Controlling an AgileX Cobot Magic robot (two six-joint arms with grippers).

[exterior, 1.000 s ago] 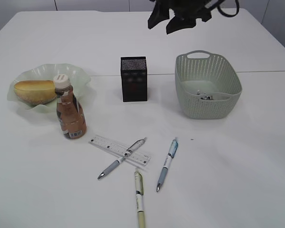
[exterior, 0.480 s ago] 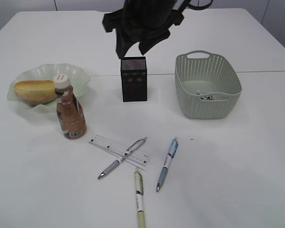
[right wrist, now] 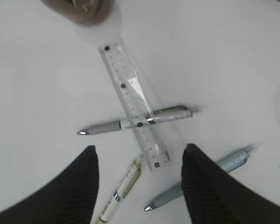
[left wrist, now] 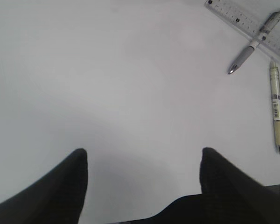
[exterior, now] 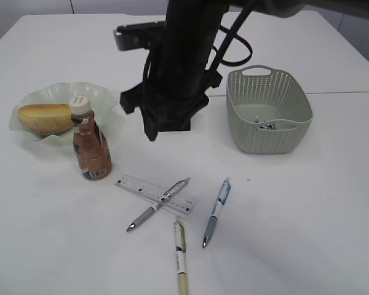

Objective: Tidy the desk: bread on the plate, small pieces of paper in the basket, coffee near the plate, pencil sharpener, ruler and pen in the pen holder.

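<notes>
Hovering above clear flat plastic ruler [right wrist: 135, 104] crossed by grey pen [right wrist: 136, 122], right tool [right wrist: 139, 186] spread, empty. Left tool [left wrist: 143, 179] wide, empty, over bare white surface [left wrist: 107, 84]. Golden bun [exterior: 45, 118] in wavy pale green dish [exterior: 101, 95]; brown coffee bottle [exterior: 91, 147] just beside dish. Grey-green perforated basket [exterior: 269, 110] at right.

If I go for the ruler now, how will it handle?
The ruler looks thin and flat on the desk, so probably hard to get under. The grey pen lies across it and may roll off. Clear plastic: likely light, possibly slippery.
</notes>
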